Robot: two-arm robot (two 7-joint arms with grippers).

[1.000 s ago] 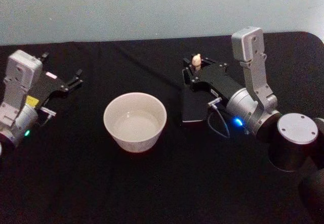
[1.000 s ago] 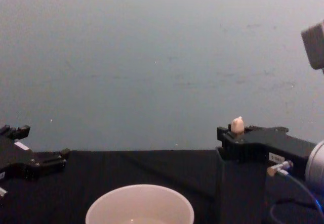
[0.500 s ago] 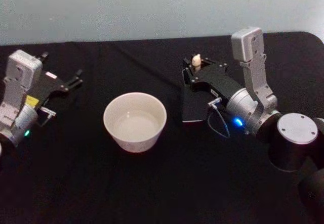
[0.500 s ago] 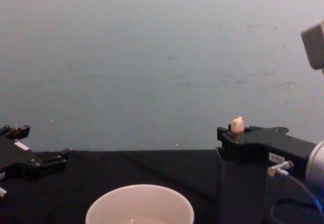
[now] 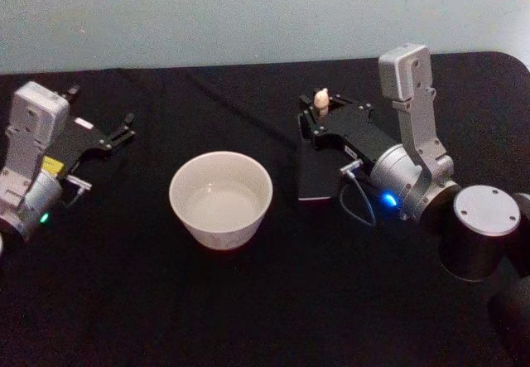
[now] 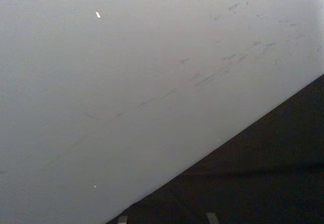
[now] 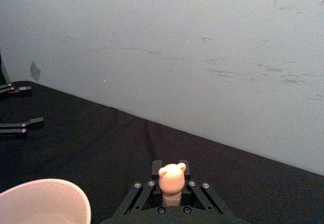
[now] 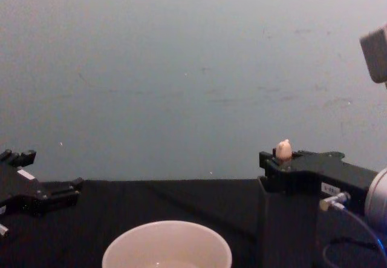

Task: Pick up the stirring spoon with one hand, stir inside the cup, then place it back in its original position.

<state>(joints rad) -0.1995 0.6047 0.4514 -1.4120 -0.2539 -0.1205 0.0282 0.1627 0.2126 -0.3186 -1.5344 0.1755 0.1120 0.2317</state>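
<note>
- Stirring spoon (image 5: 321, 98) — pale peach knob shaped like a small bear's head, smooth and rounded; it stands upright, its shaft going down out of sight into the holder box. Only the knob and a short neck can be seen.
- Holder box (image 5: 315, 171) — dark, matte, square-sided and upright, narrower than the cup; it stands just to the right of the cup, apart from it.
- Cup (image 5: 221, 199) — wide, round, cream-white with a thin plain rim and a glossy inside; a shallow pool of pale liquid lies at the bottom. It sits near the middle of the table, with bare cloth all round.
- Right gripper (image 5: 320, 115) — black, flat-linked fingers over the box mouth, closed on the spoon's neck just below the knob; the right wrist view shows a finger tight on each side.
- Left gripper (image 5: 126, 128) — black, thin fingers spread apart and holding nothing; it hangs low over the table's left side, well clear of the cup.
- Table (image 5: 273, 301) — covered in black cloth, soft and faintly creased; its far edge meets a pale grey wall (image 8: 193, 68) with light scuffs.
</note>
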